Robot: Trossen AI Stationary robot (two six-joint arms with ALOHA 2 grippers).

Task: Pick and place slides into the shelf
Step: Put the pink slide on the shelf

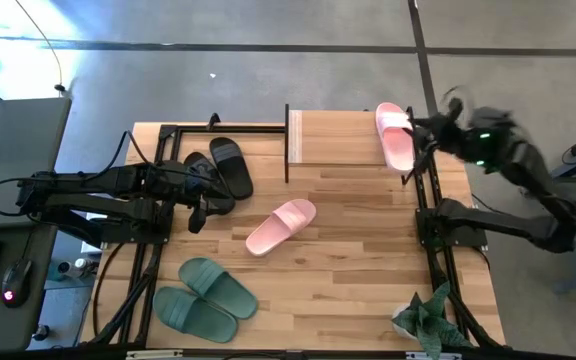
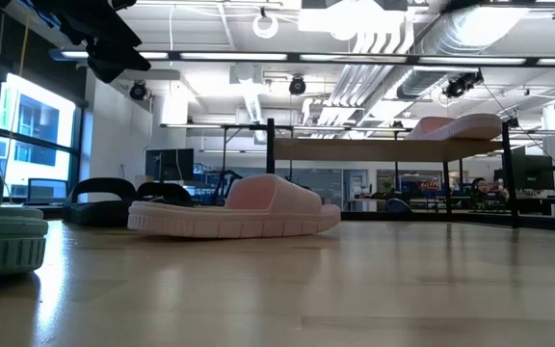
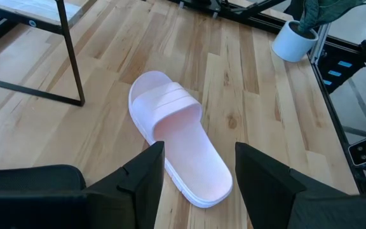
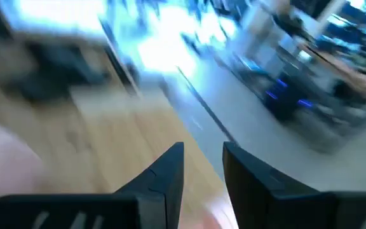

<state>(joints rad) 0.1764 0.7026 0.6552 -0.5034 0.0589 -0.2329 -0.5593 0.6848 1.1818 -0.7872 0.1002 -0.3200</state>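
**High view: one pink slide shelved, its partner waiting**

The right gripper [image 1: 438,128] hangs just beside the pink slide [image 1: 395,135] on the shelf [image 1: 338,140], fingers parted and empty, judged freshly released. The left gripper [image 3: 199,168], also spread with nothing between its fingers, has the other pink slide [image 3: 180,143] lying directly ahead on the table [image 1: 368,260], probably the right gripper's next pick.

Both arms matte black, built of boxy jointed links with black cables running along them. Left end effector [image 3: 199,184]: two broad, flat, wedge-shaped dark fingers [image 3: 146,181] with angular edges. Right end effector [image 4: 203,172]: same dark tapered fingers [image 4: 164,178]. Small green light glowing on the right arm [image 1: 485,140] near its wrist.
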